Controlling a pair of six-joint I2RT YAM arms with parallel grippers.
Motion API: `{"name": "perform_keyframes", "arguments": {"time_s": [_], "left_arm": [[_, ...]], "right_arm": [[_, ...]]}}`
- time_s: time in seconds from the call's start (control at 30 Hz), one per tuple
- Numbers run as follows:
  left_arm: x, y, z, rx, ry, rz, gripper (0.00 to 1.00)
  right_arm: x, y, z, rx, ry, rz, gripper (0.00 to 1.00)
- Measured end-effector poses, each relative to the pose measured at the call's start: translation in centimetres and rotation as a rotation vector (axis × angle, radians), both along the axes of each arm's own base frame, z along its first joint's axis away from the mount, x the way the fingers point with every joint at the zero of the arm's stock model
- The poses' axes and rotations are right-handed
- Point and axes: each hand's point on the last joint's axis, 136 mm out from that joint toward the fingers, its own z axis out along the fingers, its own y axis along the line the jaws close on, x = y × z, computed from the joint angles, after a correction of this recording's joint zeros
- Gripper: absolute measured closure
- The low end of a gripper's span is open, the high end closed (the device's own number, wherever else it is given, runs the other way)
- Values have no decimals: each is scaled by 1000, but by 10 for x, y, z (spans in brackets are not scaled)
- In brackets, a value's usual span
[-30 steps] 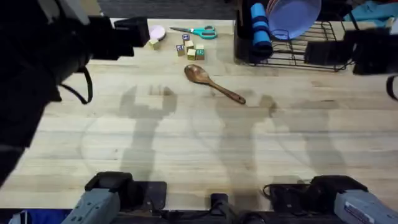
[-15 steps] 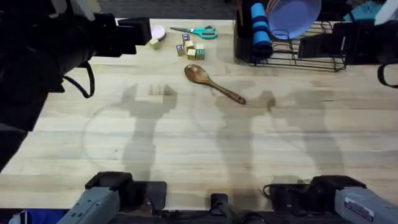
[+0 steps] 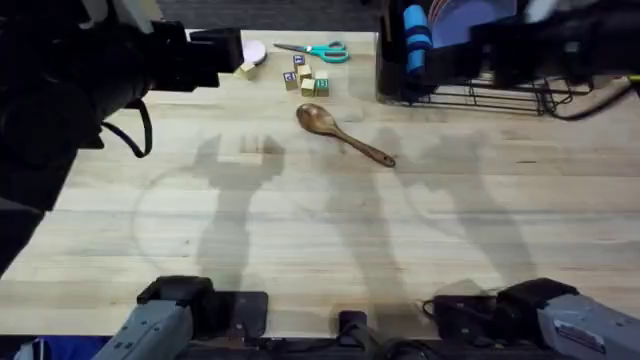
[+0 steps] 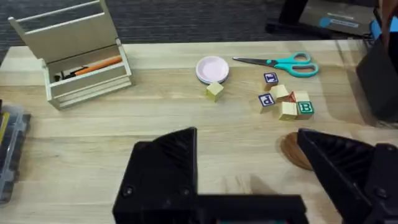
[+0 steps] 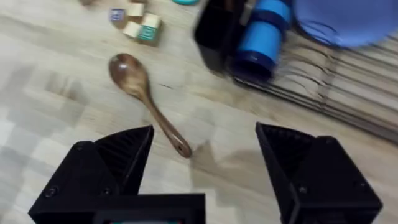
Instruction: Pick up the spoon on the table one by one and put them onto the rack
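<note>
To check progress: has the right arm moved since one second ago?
Yes. In the overhead view the right arm has swung left over the rack, towards the spoon, which lies untouched.

A dark brown wooden spoon (image 3: 343,134) lies flat on the bench (image 3: 320,240), ahead of the right hand (image 5: 202,162), near the black wire rack (image 3: 470,85).

Dark brown spoon (image 3: 340,133) on a pale planked wood surface (image 3: 300,230); black wire rack (image 3: 480,92); teal-handled scissors (image 3: 318,50); blue cylinder (image 3: 417,45); pink dish (image 4: 212,68).
</note>
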Motion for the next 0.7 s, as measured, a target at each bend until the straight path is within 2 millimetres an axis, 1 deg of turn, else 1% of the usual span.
{"name": "perform_keyframes", "arguments": {"time_s": [0.1,0.27,0.3,0.4,0.43,0.53,0.7], "left_arm": [[0,0,0,0,0,0,8],[0,0,0,0,0,0,8],[0,0,0,0,0,0,7],[0,0,0,0,0,0,7],[0,0,0,0,0,0,8],[0,0,0,0,0,0,8],[0,0,0,0,0,0,8]], "right_arm": [[8,24,-10,-4,12,58,5],[14,54,-29,-14,46,132,5],[16,69,-36,-6,57,153,4],[16,81,-48,-8,88,171,4],[17,90,-65,-19,132,184,5],[23,96,-81,-26,166,187,5],[30,100,-107,-44,219,183,4]]}}
